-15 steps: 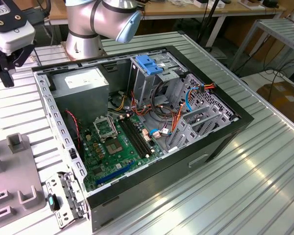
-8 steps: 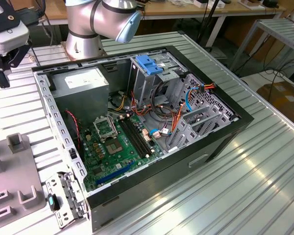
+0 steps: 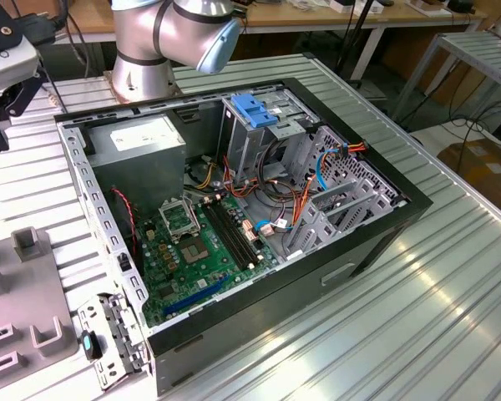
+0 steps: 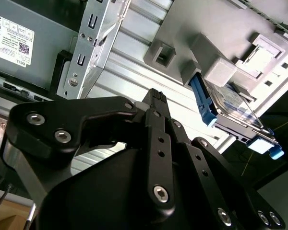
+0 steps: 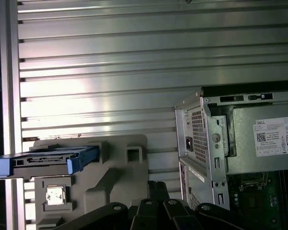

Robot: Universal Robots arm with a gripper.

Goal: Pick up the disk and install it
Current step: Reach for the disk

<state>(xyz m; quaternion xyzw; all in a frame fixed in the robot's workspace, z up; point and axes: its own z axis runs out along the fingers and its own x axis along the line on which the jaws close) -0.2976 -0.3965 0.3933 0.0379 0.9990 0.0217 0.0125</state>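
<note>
- At the exterior view's far left, up high: gripper (image 3: 7, 113), over the table (image 3: 451, 301) & outside the PC case (image 3: 259, 322). It is fully shut. Nothing seen in its grasp.
- Low at the exterior view's left: grey fixture (image 3: 17, 309) w/ raised blocks, flat on the table, apart from the PC case.
- The disk (image 4: 233, 108) is not in the gripper. In the second wrist view it sits in the grey fixture, one blue-railed end tucked against a raised block, the other end w/ a blue tab jutting out past the fixture. In the first wrist view it shows edge-on along the fixture's side. It is well apart from the gripper in both wrist views & not yet installed.
- Next over: metal bracket (image 3: 108, 334) w/ a dark knob, on the table just beside the PC case's near corner.
- At the top, behind the PC case: arm base (image 3: 150, 50), silver w/ a blue cap.
- Mid-view: the PC case lies on its side on the slatted table, side panel off.
- Inside it, left to right:
  - grey power supply (image 3: 138, 142) w/ white sticker, in the back corner
  - green motherboard (image 3: 200, 242) on the floor
  - metal drive cage (image 3: 244, 146) w/ blue plastic top, upright
  - coloured cables (image 3: 296, 196) just beside the drive cage
</note>
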